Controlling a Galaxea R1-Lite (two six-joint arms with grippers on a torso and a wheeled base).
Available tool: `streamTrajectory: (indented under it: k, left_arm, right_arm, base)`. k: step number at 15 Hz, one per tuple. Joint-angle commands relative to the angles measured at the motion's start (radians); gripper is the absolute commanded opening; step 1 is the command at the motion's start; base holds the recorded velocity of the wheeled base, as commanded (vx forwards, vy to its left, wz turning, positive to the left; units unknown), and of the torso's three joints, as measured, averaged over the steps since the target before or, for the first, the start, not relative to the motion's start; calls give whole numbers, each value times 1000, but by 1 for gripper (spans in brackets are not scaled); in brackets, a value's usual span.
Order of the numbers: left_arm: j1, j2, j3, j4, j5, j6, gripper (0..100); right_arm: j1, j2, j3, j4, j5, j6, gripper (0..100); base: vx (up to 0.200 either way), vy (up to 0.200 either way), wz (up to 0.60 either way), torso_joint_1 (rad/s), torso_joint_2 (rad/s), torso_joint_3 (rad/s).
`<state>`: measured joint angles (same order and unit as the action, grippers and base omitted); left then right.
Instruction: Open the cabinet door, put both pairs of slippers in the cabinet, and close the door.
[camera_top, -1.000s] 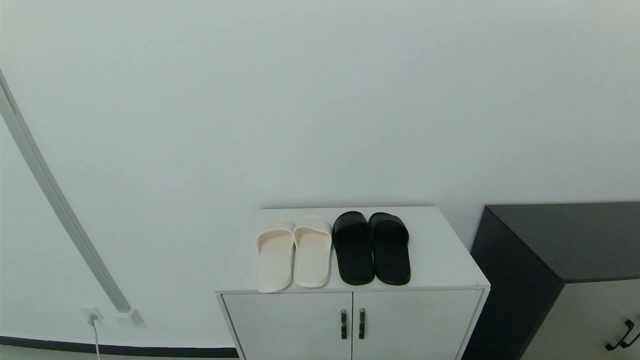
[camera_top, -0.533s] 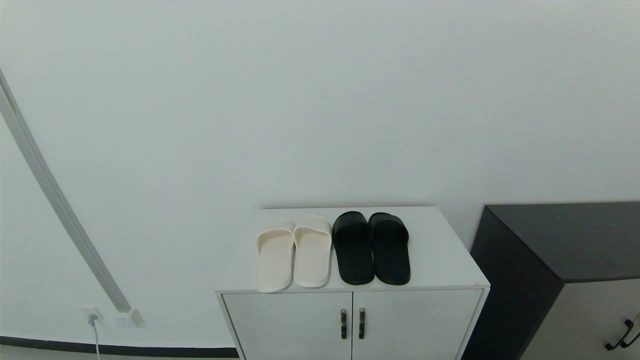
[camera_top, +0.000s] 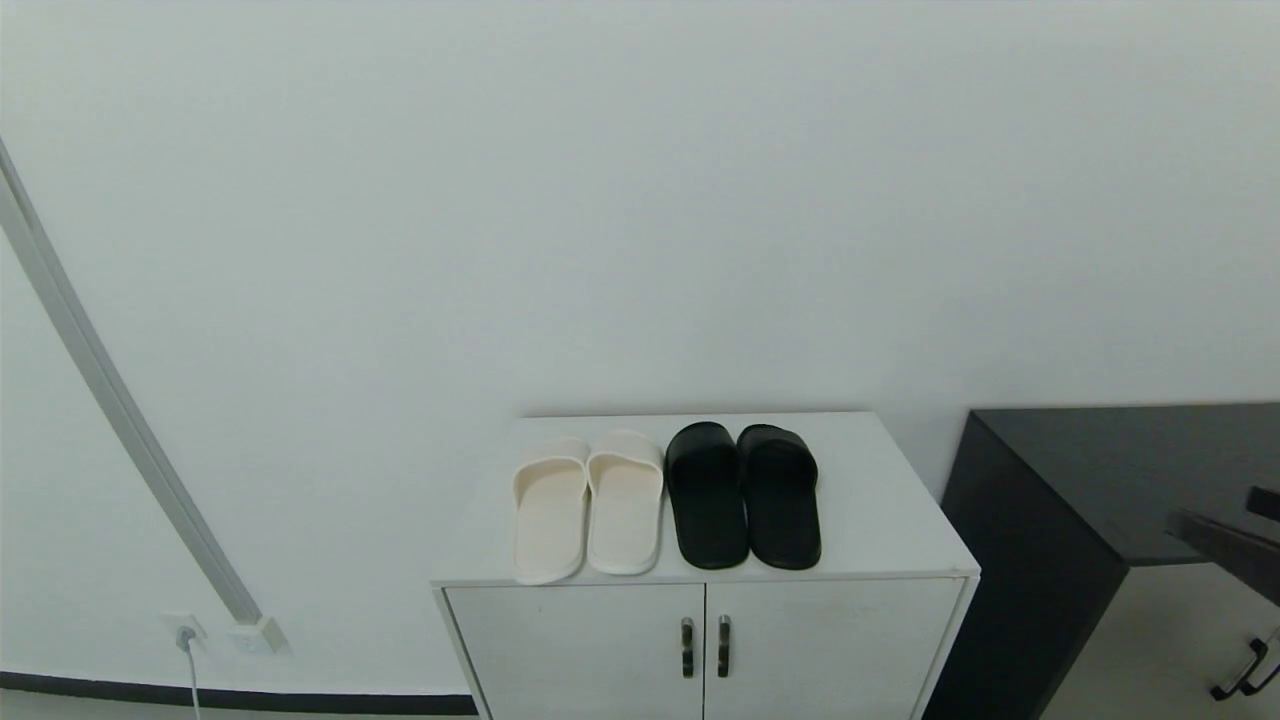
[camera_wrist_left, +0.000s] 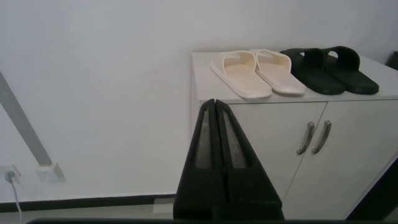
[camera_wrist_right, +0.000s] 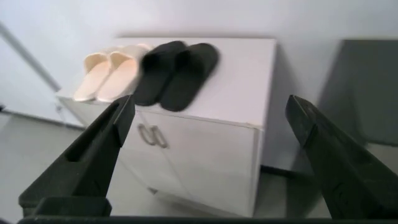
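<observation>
A white cabinet (camera_top: 890, 520) stands against the wall with both doors shut; two dark handles (camera_top: 705, 647) meet at the middle. On its top lie a cream pair of slippers (camera_top: 585, 505) on the left and a black pair of slippers (camera_top: 745, 495) beside them, toes toward the wall. My right gripper (camera_top: 1212, 510) is at the right edge, off to the cabinet's right, open; in the right wrist view the right gripper (camera_wrist_right: 209, 102) frames the cabinet (camera_wrist_right: 249, 81) from a distance. My left gripper (camera_wrist_left: 216, 104) is shut and empty, short of the cabinet (camera_wrist_left: 273, 124) on its left side.
A dark-topped cabinet (camera_top: 1100, 470) stands close to the right of the white one. A slanted cable duct (camera_top: 110, 400) runs down the wall to a socket with a plug (camera_top: 185, 632) at lower left. Bare wall and floor lie left of the cabinet.
My right gripper has come into the head view at the right edge. The slippers and cabinet doors are as before.
</observation>
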<state>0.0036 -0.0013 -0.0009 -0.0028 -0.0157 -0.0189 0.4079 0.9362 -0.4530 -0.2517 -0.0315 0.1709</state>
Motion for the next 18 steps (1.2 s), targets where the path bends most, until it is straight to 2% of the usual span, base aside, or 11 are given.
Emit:
streamTrajectory:
  k: [1,3,5,8,11,18]
  left_arm:
    - [1,1,-1,0,-1,1,0]
    - [-1,1,-1,0,-1,1,0]
    - [1,1,-1,0,-1,1,0]
    - [1,1,1,0,-1,1,0]
    - [-1,1,-1,0,-3,1,0]
    - [-1,1,-1,0,-4,-1,0]
  right_arm:
    - [247,276,-116,-90,-163,73,100]
    - [361,403,-176,-115,-255,134,100]
    - [410,555,-237,-158,-343,194,100]
    - [410,745,-293,-320,-380,207,100]
    - [408,992,-421,-426,-522,205,100]
    - [344,1284,-688,-437,-562,176,100]
  base:
    - [0,0,0,0,0,0]
    - [0,0,0,0,0,0]
    - [0,0,0,0,0,0]
    - [0,0,0,0,0,0]
    - [0,0,0,0,0,0]
    - [0,0,0,0,0,0]
